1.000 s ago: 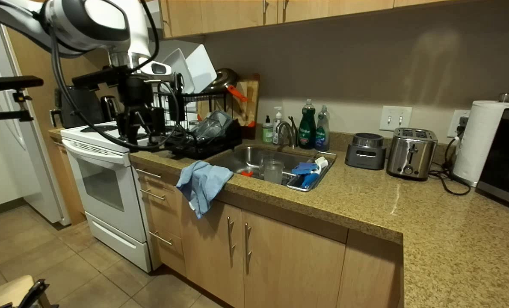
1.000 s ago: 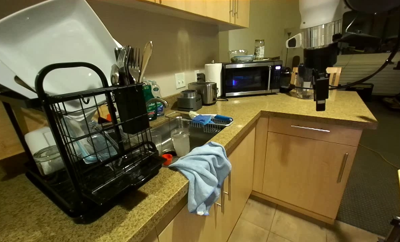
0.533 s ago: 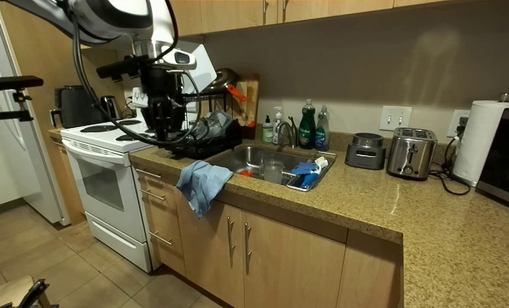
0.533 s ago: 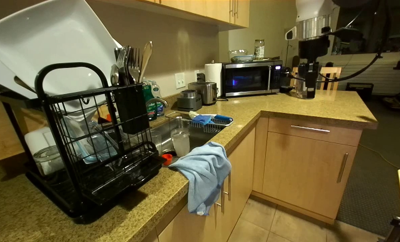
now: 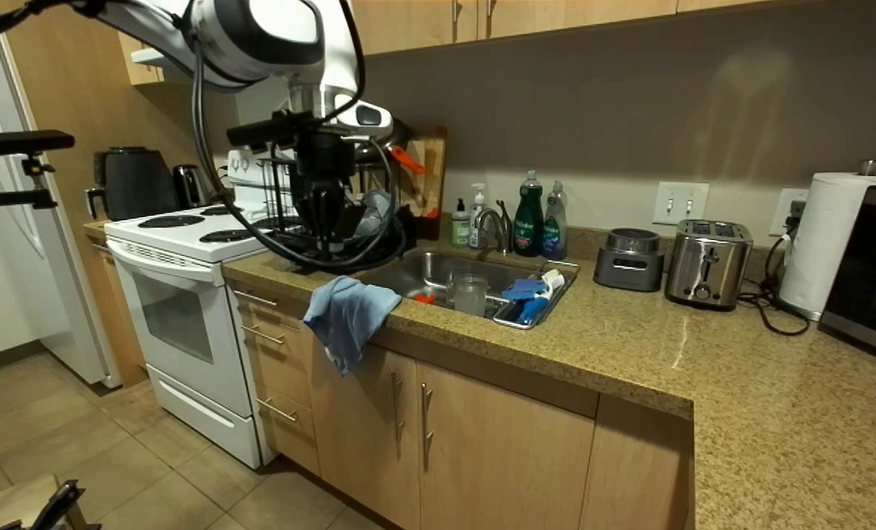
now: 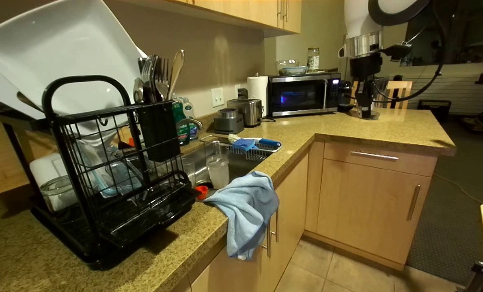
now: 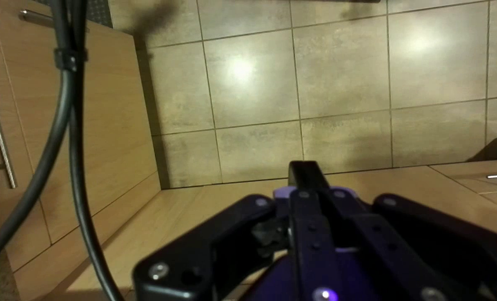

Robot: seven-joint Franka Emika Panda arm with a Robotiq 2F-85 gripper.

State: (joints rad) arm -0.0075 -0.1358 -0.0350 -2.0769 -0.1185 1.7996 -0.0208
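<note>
My gripper is shut, its fingertips pressed together with nothing between them. It points down in mid-air, above the tiled floor and the wooden cabinet fronts. In both exterior views the gripper hangs apart from everything, as far as I can tell. It overlaps the dish rack in one picture and a clear container on the far counter in another. A light blue towel drapes over the counter edge by the sink. A cloudy cup stands in the sink.
The black dish rack holds a large white plate and cutlery. A caddy holds a blue sponge. Beyond are soap bottles, a toaster and a microwave. A white stove adjoins the counter.
The arm has swept sideways, rightward in an exterior view and slightly leftward in an exterior view from elsewhere. The gripper has gone from open to shut. Towel, cup and rack have stayed put.
</note>
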